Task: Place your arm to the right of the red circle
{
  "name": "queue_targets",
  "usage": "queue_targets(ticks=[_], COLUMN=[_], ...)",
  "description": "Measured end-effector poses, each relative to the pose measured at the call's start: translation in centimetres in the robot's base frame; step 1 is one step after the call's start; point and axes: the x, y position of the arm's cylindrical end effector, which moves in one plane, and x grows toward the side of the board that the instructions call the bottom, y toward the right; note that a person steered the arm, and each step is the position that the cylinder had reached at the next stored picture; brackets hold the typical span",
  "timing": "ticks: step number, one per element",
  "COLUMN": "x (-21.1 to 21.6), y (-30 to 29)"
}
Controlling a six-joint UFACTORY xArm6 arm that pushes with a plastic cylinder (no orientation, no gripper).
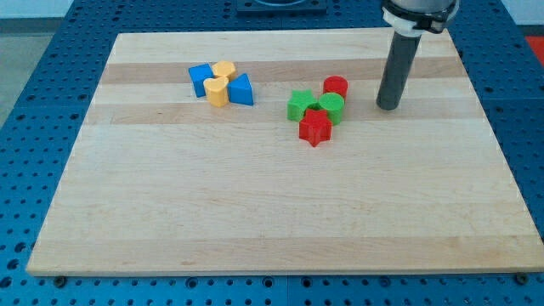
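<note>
The red circle (336, 86) is seen near the table's (255, 212) upper right, touching the green circle (331, 107) just below it. My tip (388, 106) is placed at its right, near but apart; no fingers are fitted to the rod.

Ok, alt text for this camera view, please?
My tip rests on the wooden board, right of the red circle, not touching. The circle adjoins green and red blocks; blue and yellow blocks cluster farther left.
</note>
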Motion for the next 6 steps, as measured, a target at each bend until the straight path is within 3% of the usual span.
queue_targets(ticks=[4,6], x=[-0.7,-0.6], y=[-0.1,-3.1])
